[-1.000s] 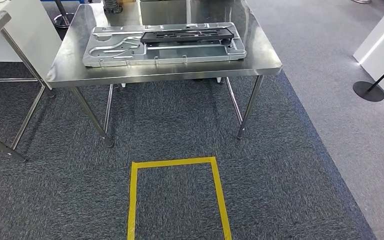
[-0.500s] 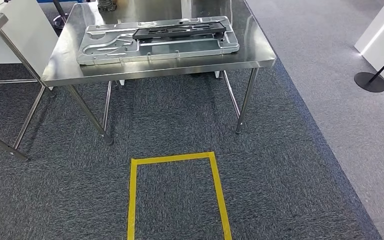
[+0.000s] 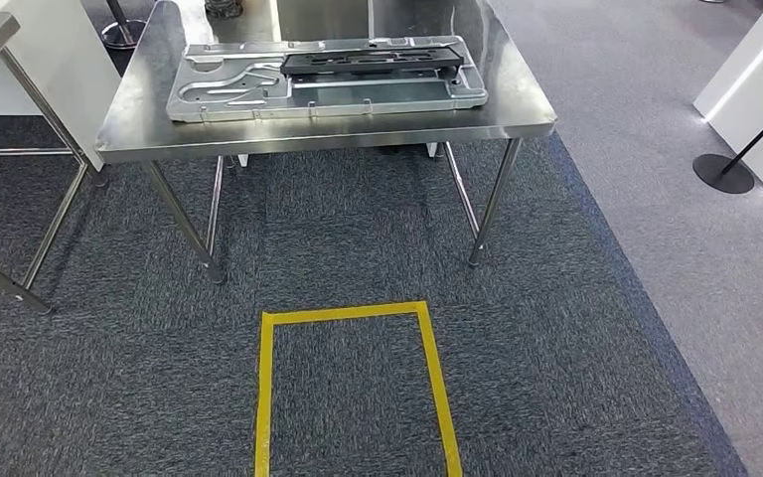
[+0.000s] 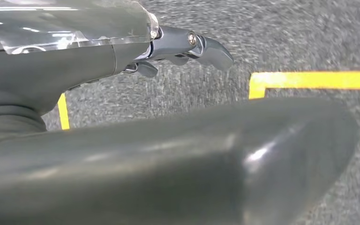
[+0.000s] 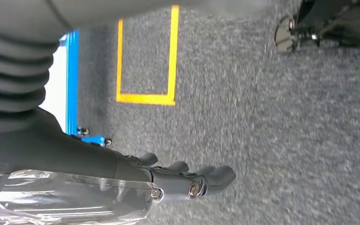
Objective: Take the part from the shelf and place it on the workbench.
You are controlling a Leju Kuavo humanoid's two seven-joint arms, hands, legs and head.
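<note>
On tabletop ahead: black part lying atop grey metal panel. Judged step: walk-up; best stop square inside yellow floor tape. Left hand hangs over carpet, empty, fingers loosely curled. Right hand likewise hangs, empty, fingers apart.

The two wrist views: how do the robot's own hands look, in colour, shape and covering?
Both look alike. The left hand has dark grey-blue fingers with rounded tips and a small silver screw at a pivot, behind a clear glossy plastic cover and a thick, smooth grey thumb. The right hand has the same fingers, screws and clear cover, plus a grey ribbed sleeve.
</note>
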